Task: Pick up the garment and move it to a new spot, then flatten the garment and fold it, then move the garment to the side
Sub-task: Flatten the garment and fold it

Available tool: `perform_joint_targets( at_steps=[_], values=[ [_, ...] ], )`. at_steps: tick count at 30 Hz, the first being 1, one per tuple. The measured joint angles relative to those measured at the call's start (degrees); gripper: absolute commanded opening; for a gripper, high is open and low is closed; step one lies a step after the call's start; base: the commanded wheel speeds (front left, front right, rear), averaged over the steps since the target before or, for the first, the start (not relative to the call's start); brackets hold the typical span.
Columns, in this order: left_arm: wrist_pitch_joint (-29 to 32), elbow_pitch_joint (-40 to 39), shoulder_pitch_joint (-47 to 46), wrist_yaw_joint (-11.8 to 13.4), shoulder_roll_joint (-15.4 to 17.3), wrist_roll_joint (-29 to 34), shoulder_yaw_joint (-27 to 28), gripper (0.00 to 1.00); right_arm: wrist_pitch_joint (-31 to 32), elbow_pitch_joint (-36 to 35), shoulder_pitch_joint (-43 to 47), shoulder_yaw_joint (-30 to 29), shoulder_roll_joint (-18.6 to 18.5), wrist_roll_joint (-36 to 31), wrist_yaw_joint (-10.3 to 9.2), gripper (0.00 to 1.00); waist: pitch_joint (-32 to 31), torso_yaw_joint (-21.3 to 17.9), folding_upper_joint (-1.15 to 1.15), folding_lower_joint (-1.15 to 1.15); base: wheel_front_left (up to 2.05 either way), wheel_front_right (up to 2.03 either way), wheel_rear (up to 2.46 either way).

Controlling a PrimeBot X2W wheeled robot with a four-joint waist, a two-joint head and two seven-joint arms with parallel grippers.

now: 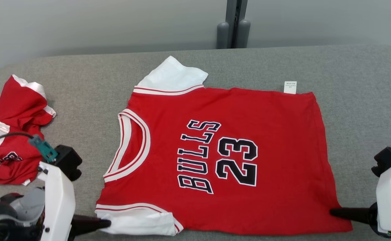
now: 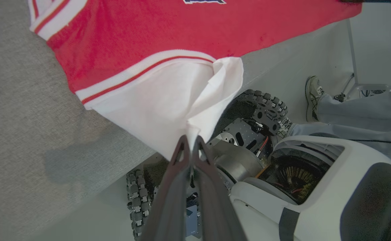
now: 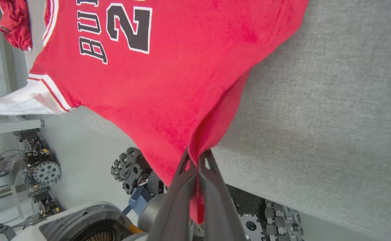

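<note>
Right now the left hand clamps the near white sleeve of the Bulls jersey, the right hand its near hem corner; lift both evenly, cloth taut.

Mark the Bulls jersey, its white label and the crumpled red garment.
Bulls jersey (image 1: 282,140), head view, red cloth right of the number.
white label (image 1: 290,87), head view, middle of the tag.
crumpled red garment (image 1: 18,110), head view, red upper fold.

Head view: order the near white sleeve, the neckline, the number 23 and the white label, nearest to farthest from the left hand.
1. Near white sleeve, pinched in the left hand.
2. Neckline, toward the view's left.
3. Number 23, mid-chest.
4. White label, far edge, rightward.
</note>
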Motion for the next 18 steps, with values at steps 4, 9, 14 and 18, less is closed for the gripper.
perform_joint_targets(
  at_steps=[4,9,14,18],
  values=[
    [2.1,4.0,-3.4,0.2,-2.0,-1.5,1.7,0.0,4.0,-1.3,-1.8,-5.8,5.4,-3.5,0.0,0.0,1.8,-0.2,0.0,0.0,0.0,0.0,0.0],
    [4.2,11.1,-7.9,0.3,-4.1,-2.4,3.9,0.0,8.9,-2.0,-4.3,-13.0,12.2,-8.6,0.0,0.0,4.4,-0.9,0.0,0.0,0.0,0.0,0.0],
    [5.3,18.3,-11.1,-0.4,-5.5,-2.4,5.5,0.0,13.3,-3.1,-7.1,-19.1,19.1,-14.1,0.0,0.0,7.3,-2.4,0.0,0.0,0.0,0.0,0.0],
    [5.2,22.3,-12.2,-1.2,-6.6,-1.5,5.8,0.0,15.1,-4.0,-8.2,-22.0,22.4,-16.9,0.0,0.0,8.6,-3.4,0.0,0.0,0.0,0.0,0.0]
  ],
)
